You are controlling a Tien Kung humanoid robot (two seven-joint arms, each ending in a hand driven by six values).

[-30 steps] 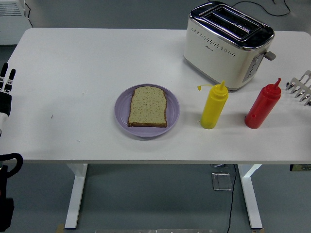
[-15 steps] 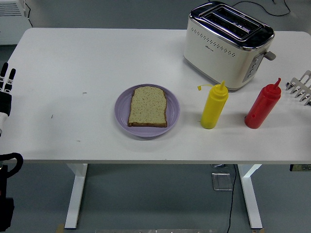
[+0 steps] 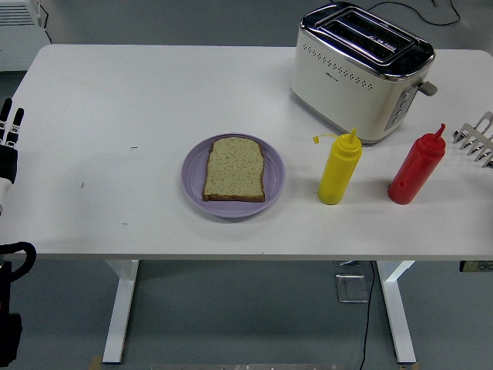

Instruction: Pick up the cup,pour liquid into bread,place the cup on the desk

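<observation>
White table (image 3: 115, 100) is carrying bread (image 3: 234, 169) on a purple plate (image 3: 273, 173), yellow bottle (image 3: 339, 168) and red bottle (image 3: 416, 169) standing rightward. Left hand (image 3: 8, 135) is idling at the left edge, fingers extended, gripping nothing.

Likely a lab (bare floor): height-adjustable table (image 3: 154, 92).

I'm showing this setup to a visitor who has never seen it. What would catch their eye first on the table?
Probably the slice of bread on the purple plate at the table's middle, then the yellow squeeze bottle and the red squeeze bottle standing to its right. Behind them sits a cream toaster, while the left robot hand waits, fingers open, at the picture's left edge.
</observation>
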